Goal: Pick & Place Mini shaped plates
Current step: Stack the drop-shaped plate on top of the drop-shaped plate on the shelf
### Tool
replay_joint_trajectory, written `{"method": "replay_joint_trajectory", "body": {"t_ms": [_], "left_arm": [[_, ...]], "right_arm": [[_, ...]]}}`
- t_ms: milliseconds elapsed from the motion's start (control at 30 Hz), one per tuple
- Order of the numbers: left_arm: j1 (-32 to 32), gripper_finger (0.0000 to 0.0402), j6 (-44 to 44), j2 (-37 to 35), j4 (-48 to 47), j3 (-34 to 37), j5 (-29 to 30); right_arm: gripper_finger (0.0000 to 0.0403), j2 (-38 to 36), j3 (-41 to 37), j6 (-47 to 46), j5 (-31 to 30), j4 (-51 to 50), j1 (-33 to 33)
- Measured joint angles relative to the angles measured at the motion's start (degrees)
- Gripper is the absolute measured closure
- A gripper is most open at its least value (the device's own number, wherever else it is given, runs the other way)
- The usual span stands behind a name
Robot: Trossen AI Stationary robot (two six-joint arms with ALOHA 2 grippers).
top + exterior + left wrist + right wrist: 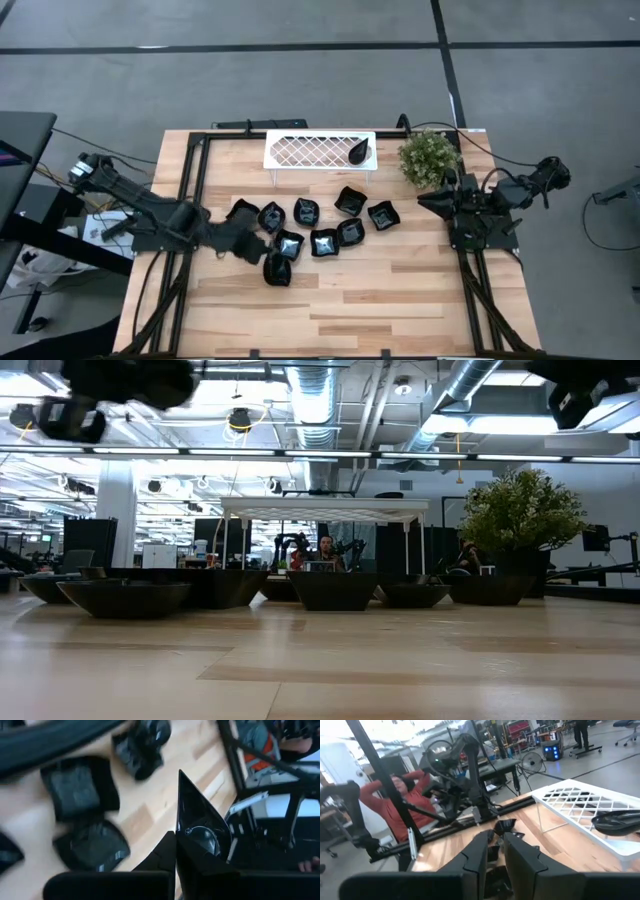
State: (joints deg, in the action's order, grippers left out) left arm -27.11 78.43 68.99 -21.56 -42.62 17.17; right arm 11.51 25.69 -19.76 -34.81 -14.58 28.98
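Above wooden table (400, 290), left fingers (176, 851) clamped on teardrop plate (200, 827).

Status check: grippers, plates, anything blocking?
Left gripper shut on a teardrop plate, near the plate cluster. Right gripper idle beside the plant. One plate on the white tray. Nothing blocking.

Glossy black dishes on pale wood

The mini shaped plates (323, 243) are finished in glossy black; the tray (300, 149) is patterned in a white diamond lattice; the plant (428, 157) is coloured green; the table (400, 300) is banded in light wood.
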Motion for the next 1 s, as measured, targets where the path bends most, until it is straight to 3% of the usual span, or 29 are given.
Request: {"method": "replay_joint_trajectory", "body": {"t_ms": [200, 500, 800, 1000], "left_arm": [[7.6, 0.0398, -10.4, 0.0, -0.1, -3.6, 0.6], [13.6, 0.0398, -22.8, 1.4, 0.2, -11.0, 8.0], [17.1, 0.0398, -36.5, 13.5, 1.5, -23.7, 9.6], [18.3, 0.0398, -42.5, 20.6, 1.6, -30.4, 9.6]], "right_arm": [[0.0343, 0.0, 0.0, -0.3, 0.1, 2.7, 0.0], [0.0343, 0.1, 0.0, -0.4, 0.0, 7.9, -0.5], [0.0343, 1.1, 0.0, -0.3, -1.4, 7.9, -3.4], [0.0343, 6.0, 0.0, -2.7, -0.9, 12.9, -4.4]]}}
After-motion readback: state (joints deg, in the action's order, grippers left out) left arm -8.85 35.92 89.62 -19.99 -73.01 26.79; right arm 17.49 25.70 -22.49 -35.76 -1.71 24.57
